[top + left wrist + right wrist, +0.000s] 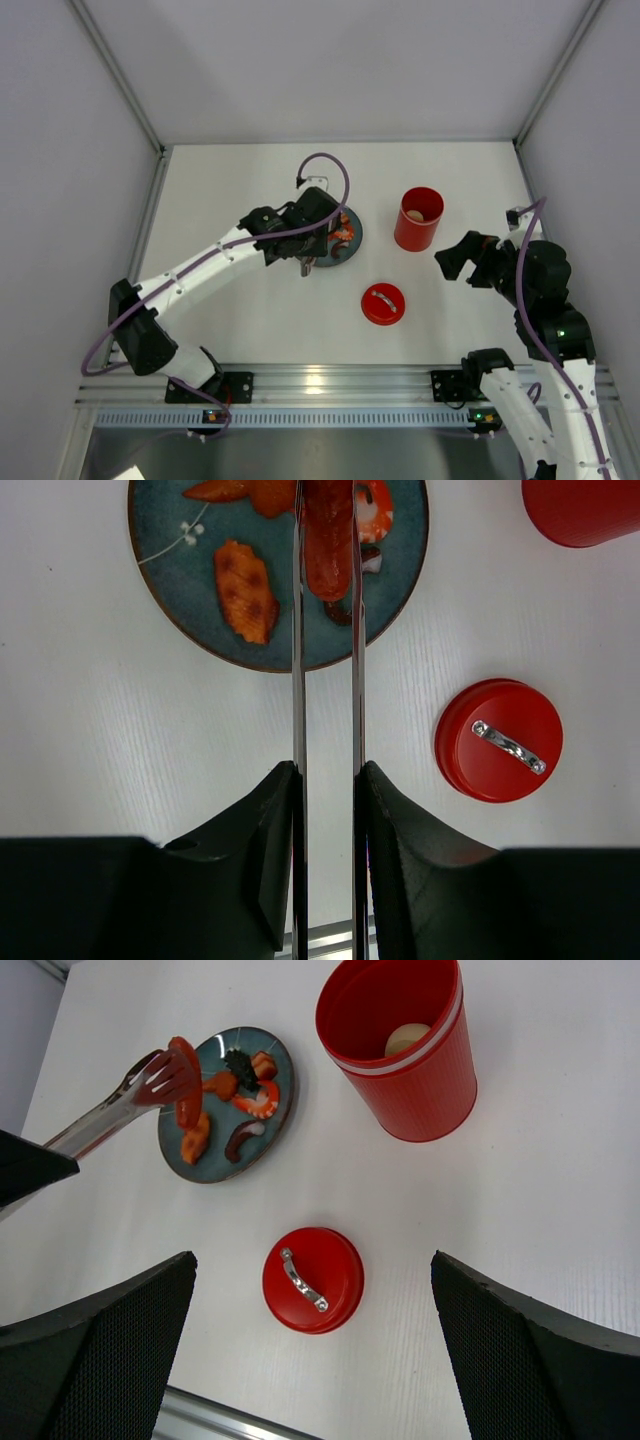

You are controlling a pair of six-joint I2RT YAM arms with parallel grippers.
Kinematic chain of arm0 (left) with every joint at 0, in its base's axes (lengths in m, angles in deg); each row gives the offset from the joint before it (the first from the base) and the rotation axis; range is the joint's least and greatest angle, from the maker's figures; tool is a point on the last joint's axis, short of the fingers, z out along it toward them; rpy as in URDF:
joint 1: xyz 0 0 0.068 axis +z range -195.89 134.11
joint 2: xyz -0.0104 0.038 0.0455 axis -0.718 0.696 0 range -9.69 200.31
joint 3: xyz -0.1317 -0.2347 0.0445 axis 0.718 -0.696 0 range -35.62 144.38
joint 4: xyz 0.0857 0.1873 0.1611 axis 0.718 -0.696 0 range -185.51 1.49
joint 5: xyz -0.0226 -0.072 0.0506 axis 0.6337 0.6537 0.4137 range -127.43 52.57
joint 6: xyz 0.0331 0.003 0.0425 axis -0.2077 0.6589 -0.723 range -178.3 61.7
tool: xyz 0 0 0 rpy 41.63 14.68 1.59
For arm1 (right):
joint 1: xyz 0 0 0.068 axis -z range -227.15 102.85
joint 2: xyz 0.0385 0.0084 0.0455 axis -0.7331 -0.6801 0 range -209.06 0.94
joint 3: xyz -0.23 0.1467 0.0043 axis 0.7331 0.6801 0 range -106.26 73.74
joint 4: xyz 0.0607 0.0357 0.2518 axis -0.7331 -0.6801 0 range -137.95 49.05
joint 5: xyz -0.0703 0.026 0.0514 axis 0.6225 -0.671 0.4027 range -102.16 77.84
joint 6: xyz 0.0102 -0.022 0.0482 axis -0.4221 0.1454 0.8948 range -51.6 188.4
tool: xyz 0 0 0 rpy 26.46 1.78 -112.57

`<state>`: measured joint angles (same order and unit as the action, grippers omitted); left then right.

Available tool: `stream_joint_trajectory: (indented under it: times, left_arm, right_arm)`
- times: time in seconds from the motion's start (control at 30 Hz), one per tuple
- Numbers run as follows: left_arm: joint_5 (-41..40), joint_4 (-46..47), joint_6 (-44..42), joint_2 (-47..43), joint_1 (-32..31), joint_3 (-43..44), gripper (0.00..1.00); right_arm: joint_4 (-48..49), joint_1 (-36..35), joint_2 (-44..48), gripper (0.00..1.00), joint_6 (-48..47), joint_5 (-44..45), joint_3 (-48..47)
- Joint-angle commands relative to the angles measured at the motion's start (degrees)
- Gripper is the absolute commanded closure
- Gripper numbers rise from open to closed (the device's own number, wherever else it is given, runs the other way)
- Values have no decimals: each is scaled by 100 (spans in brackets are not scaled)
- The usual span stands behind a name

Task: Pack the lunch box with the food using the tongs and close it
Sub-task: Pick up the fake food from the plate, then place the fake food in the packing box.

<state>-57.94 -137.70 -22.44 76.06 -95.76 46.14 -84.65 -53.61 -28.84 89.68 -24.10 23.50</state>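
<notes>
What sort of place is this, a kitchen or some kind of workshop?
Most likely a robot test cell, not a kitchen: plain pale panels wall in a white table, and two white-and-black robot arms are bolted to a silver metal rail at its near edge.

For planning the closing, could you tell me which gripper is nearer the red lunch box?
Right: the right gripper hangs open beside the lunch box; the left gripper is over the plate, holding the tongs.
</notes>
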Motion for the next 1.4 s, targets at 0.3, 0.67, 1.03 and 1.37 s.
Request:
stream_joint_trajectory:
  times: [0.3, 0.67, 1.03, 1.37]
  left_arm:
    - [390, 1332, -369, 108, -410, 877, 100]
    - [988, 3433, -501, 283, -559, 570, 100]
    - [1129, 3662, -580, 1153, -647, 1088, 100]
    - [1093, 3346, -632, 1426, -665, 1308, 87]
  right_arm:
    - [169, 57, 34, 1, 43, -1, -135]
    - [55, 57, 42, 1, 8, 96, -258]
    - [-24, 57, 34, 0, -62, 148, -364]
    - [-42, 57, -1, 1, -97, 175, -390]
